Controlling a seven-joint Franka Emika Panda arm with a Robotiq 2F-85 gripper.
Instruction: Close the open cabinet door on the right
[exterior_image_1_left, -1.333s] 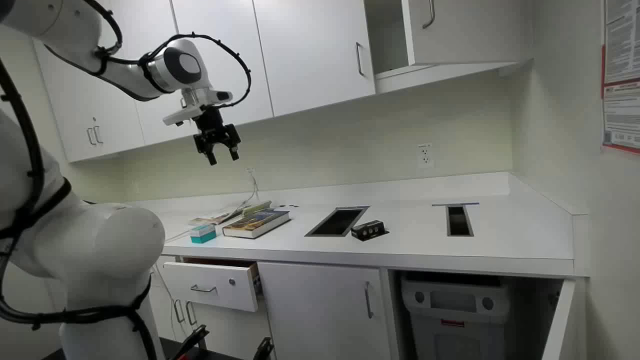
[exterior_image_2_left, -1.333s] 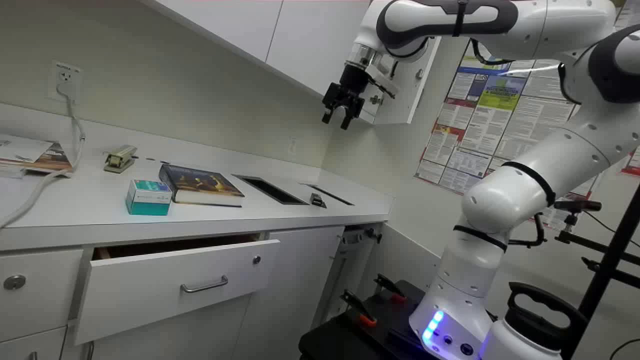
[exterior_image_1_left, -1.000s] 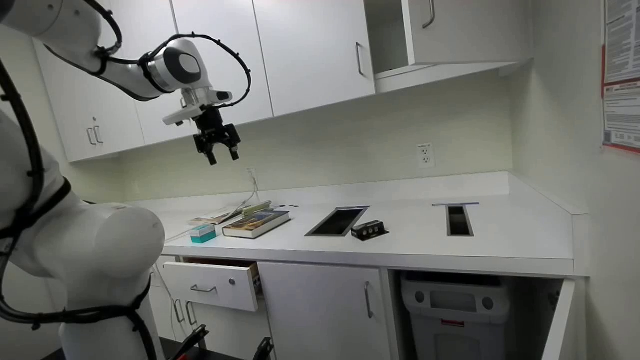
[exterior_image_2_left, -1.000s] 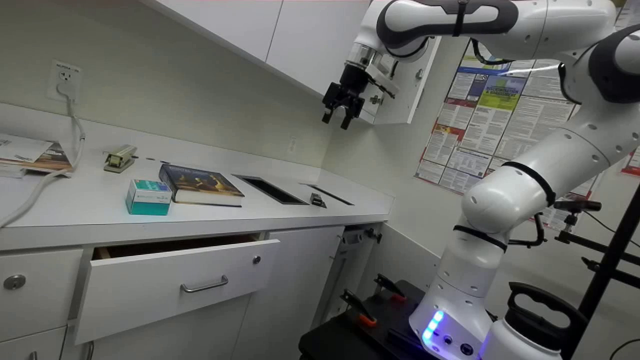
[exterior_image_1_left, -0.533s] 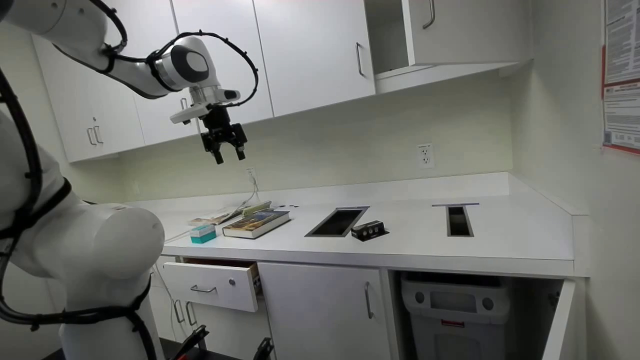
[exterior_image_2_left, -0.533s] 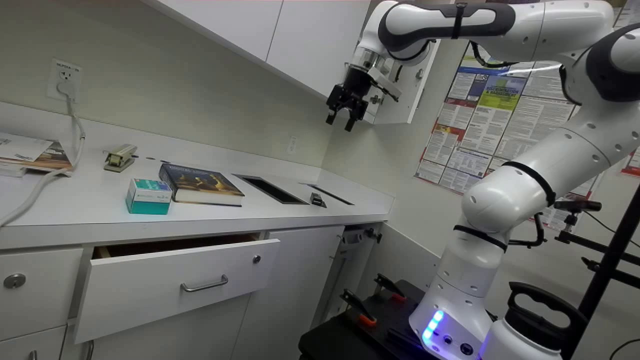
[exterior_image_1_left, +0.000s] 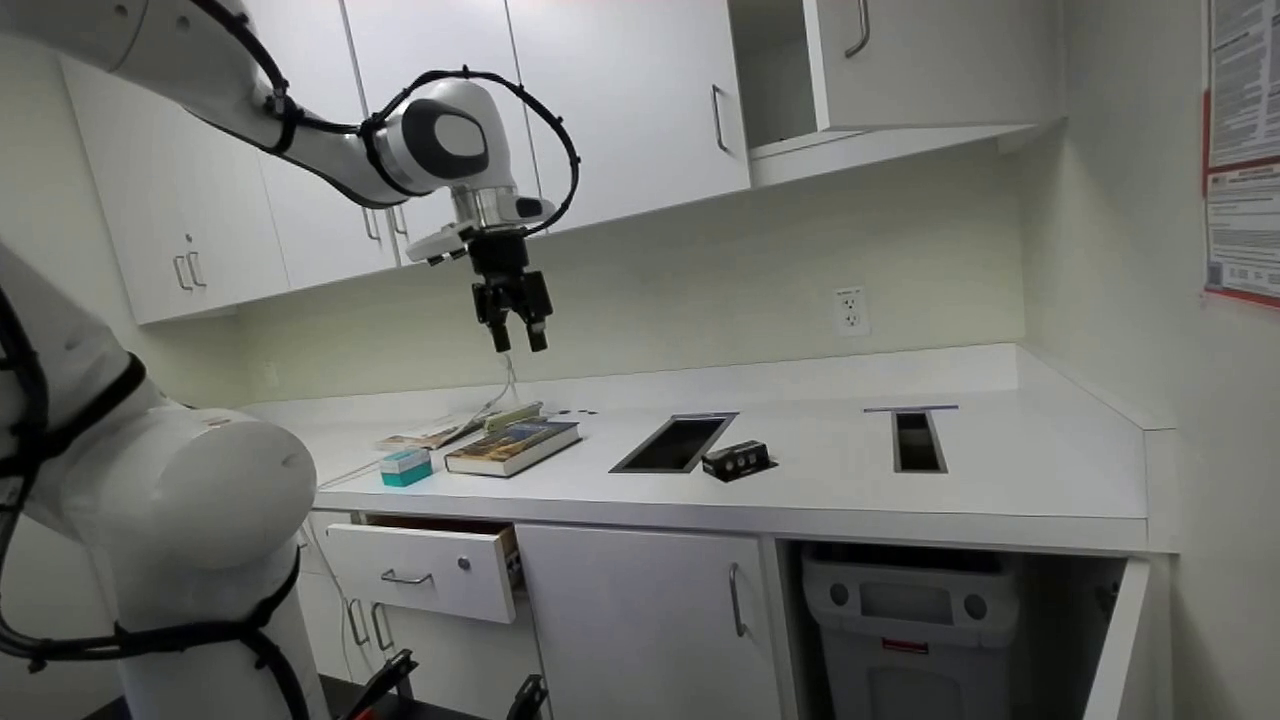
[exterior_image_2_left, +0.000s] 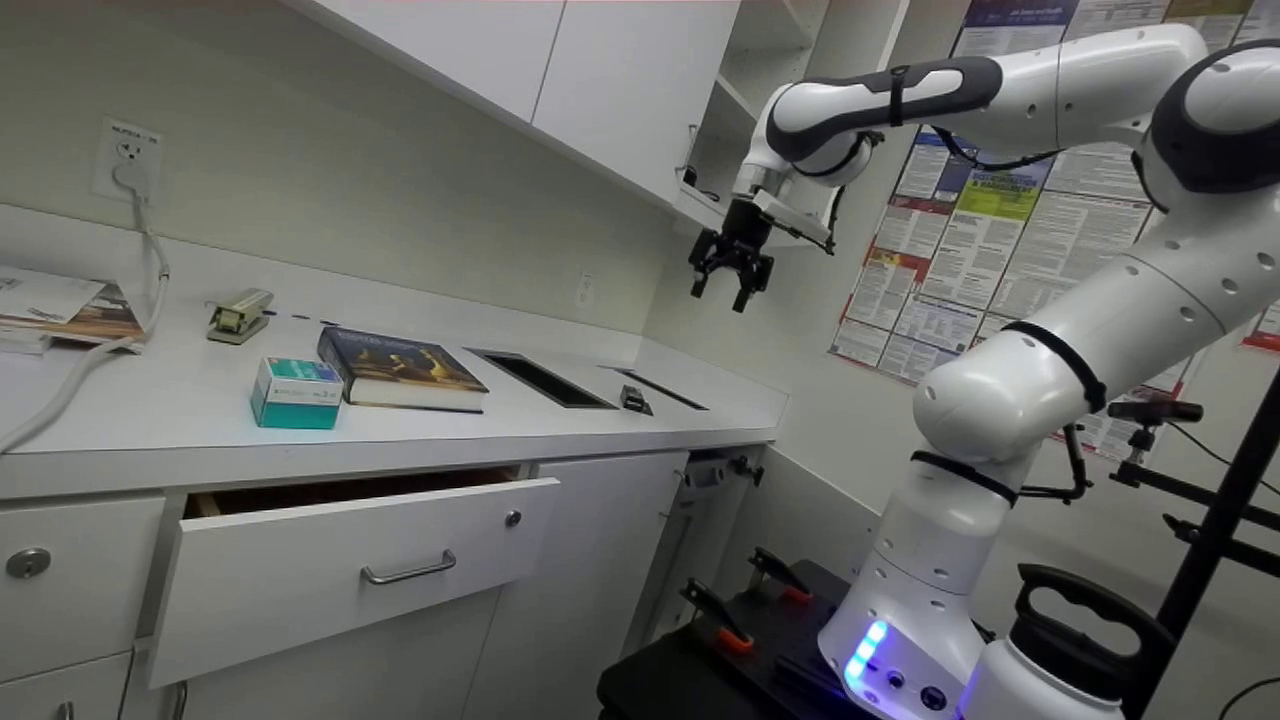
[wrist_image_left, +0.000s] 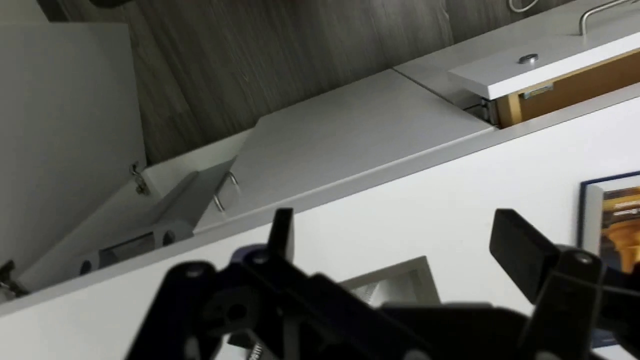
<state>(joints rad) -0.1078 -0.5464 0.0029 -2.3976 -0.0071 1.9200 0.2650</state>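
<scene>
**Planning a push, not a pinch**

Working left to right in an exterior view, I am seeing a pulled-out drawer (exterior_image_1_left: 440, 592) jutting below and a little left of the jaws; on any low path I am giving its corner a wide berth. My gripper (exterior_image_1_left: 520, 345) is hanging high above the counter (exterior_image_1_left: 820, 445), jaws spread, nothing sitting between them. Lower and right of the jaws, a closed door (exterior_image_1_left: 630, 620) is presenting a bar handle (exterior_image_1_left: 736, 600) that could be snagging me. Farther right, a pale bin (exterior_image_1_left: 910, 625) is standing exposed, lower than the jaws, while a swung-out wall-cabinet door (exterior_image_1_left: 940, 75) is sitting higher than them, so I am minding my height there. Rightmost, low and well apart from the jaws, the cabinet door (exterior_image_1_left: 1116, 640) is standing open near the side wall (exterior_image_1_left: 1230, 480); the wrist view is showing its inner face and a hinge (wrist_image_left: 140, 184) beyond the jaws.

I am judging this as the approach, with closing not yet begun. Pressing the inner face would only be widening the swing, so I am planning to bring the jaws round the free edge onto the outer face. How much room the wall is leaving there, I am not making out. I am favouring jaws pressed together as a slim pusher, contact near the free edge, and a slow arc.
</scene>
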